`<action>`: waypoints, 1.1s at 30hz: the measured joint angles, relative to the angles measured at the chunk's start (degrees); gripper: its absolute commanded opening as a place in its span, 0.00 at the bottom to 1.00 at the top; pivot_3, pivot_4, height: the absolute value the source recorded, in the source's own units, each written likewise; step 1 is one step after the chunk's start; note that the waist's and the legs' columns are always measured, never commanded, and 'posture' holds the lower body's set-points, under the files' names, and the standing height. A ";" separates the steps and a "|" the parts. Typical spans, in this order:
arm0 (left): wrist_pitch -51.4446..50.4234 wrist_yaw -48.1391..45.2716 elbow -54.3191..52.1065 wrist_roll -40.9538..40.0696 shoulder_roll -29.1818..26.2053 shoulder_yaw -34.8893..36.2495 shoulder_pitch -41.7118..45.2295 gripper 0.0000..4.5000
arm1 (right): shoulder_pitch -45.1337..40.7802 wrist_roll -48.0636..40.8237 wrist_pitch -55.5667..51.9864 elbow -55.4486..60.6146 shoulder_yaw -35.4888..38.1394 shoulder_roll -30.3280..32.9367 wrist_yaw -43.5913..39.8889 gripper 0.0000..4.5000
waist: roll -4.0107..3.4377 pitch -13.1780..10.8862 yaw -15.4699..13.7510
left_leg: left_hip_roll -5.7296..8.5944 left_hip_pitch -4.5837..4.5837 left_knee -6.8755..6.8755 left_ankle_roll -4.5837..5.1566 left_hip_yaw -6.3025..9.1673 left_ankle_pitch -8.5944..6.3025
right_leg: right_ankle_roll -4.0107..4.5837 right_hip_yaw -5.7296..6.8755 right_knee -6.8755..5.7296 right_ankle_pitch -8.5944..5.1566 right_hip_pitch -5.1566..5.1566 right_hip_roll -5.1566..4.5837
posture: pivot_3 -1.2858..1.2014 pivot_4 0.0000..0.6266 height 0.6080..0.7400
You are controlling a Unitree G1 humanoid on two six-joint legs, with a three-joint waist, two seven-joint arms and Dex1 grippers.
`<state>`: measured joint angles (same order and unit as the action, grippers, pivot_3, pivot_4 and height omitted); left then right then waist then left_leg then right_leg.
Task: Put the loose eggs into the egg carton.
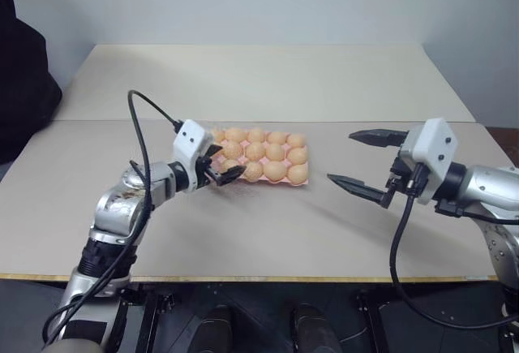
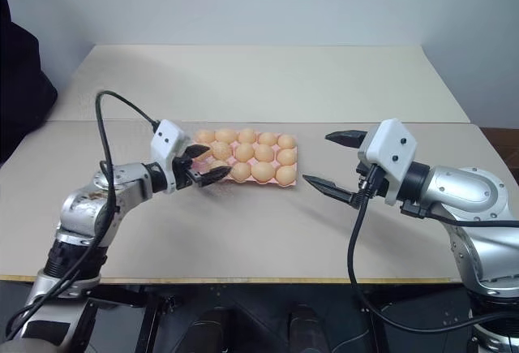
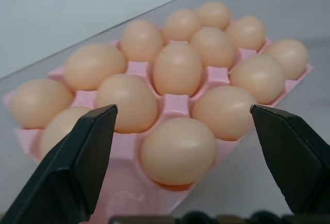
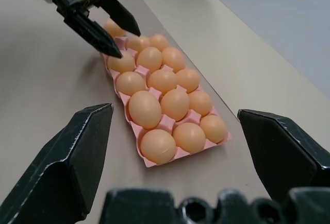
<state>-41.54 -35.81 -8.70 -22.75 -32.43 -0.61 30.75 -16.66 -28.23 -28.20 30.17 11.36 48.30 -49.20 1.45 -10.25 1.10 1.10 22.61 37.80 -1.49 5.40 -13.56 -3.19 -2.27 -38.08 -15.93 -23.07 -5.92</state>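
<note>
Nearing done, by the look | egg carton [image 4: 150, 162] mid-table, every cup but the front left corner one holding eggs [image 4: 145, 109] | left gripper [image 1: 220, 163] spread, empty, at carton's left end | right gripper [image 1: 367, 162] spread, empty, well right | one loose egg seen on table [image 1: 243, 231]

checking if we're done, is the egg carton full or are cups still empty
Not full: the egg carton shows an egg in every cup but the front left corner one, three rows of five.

Even, soft light; faint shadows on table [image 1: 268, 223]; wrist views sharp, fingers [image 3: 72, 167] slightly blurred.
</note>
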 measured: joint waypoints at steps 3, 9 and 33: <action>0.01 -1.20 -2.59 -2.30 -2.74 5.50 -1.08 0.99 | 0.26 -0.04 0.00 0.04 0.23 0.00 0.18 1.00 | 0.00 0.00 0.12 | -0.02 0.01 0.00 0.00 0.00 0.00 | 0.00 -0.01 -0.01 0.00 -0.03 0.01 | 0.52 0.24 1.00; 1.70 -9.43 -5.12 -8.80 -12.10 21.93 -13.31 0.99 | 0.83 -0.10 0.15 -1.85 0.64 0.02 -0.73 1.00 | -0.01 0.00 0.89 | -0.06 -0.02 -0.02 0.01 0.00 -0.01 | 0.00 -0.01 -0.01 0.00 -0.02 0.04 | 0.52 0.24 1.00; -1.31 -9.42 -9.20 -11.88 -18.62 30.11 -26.47 0.99 | 1.00 -1.62 0.10 -8.40 0.71 -0.63 -1.40 1.00 | -0.01 -0.01 0.01 | -0.07 -0.38 -0.04 0.09 -0.01 -0.07 | -0.01 0.04 0.10 -0.01 0.43 0.01 | 0.52 0.24 1.00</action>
<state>-42.85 -45.23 -17.90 -34.63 -51.05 29.50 4.27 -15.67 -29.85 -28.10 21.77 12.07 47.67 -50.60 1.43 -10.26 1.10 1.02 22.23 37.75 -1.41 5.39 -13.63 -3.19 -2.23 -37.98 -15.94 -22.64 -5.91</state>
